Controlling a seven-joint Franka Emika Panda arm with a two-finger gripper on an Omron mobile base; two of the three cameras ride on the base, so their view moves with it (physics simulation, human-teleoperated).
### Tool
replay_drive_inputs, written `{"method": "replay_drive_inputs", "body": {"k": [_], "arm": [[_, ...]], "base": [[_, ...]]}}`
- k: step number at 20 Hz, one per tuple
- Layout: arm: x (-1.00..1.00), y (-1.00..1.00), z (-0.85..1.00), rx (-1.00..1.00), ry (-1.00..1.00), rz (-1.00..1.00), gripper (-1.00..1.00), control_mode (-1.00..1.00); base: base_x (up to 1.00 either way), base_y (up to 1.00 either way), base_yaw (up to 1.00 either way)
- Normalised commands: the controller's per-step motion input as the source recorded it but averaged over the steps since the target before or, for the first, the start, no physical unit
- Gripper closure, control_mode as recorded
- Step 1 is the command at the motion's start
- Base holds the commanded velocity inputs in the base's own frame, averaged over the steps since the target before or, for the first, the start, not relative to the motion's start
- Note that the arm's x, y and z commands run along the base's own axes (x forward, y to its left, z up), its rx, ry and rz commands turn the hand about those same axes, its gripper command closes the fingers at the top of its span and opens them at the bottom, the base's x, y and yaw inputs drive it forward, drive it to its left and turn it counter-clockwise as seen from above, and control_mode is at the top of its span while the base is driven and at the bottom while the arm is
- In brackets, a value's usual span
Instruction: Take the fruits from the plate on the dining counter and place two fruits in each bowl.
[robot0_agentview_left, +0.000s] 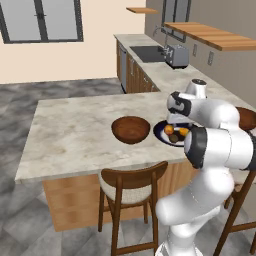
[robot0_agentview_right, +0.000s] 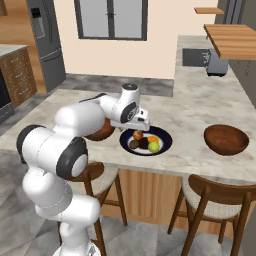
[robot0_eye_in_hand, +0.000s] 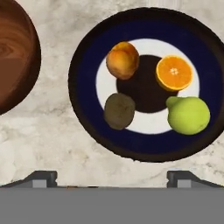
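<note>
Fruits (robot0_eye_in_hand: 123, 59), round, on glossy navy plate (robot0_eye_in_hand: 87, 57).

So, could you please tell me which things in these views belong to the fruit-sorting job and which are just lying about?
For the job:
- four fruits: peach-coloured one, orange half, yellow-green one, brownish one
- navy plate
- two wooden bowls
- dining counter
- open gripper

Just lying about:
- toaster
- sink
- chairs
- fridge

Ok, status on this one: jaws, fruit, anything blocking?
Gripper above the plate, jaws open, empty. All four fruits on the plate. Both bowls empty. Nothing blocking.
</note>
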Motion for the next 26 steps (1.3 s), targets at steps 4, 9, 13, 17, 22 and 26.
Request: {"method": "replay_drive_inputs", "body": {"k": [4,9,13,17,22,26], "arm": [[0.34,-0.06,-0.47,0.0,0.02,0.03,-1.0,-1.0],[0.21,0.0,-0.5,0.0,0.07,0.0,-1.0,-1.0],[0.15,0.0,-0.46,0.0,0.09,0.0,-1.0,-1.0],[0.25,0.0,-0.26,0.0,0.03,0.0,-1.0,-1.0],[0.25,0.0,-0.1,0.0,0.03,0.0,-1.0,-1.0],[0.21,0.0,-0.2,0.0,0.05,-0.01,-1.0,-1.0]], "base": [[0.0,0.0,0.0],[0.0,0.0,0.0],[0.0,0.0,0.0],[0.0,0.0,0.0],[0.0,0.0,0.0],[0.0,0.0,0.0]]}}
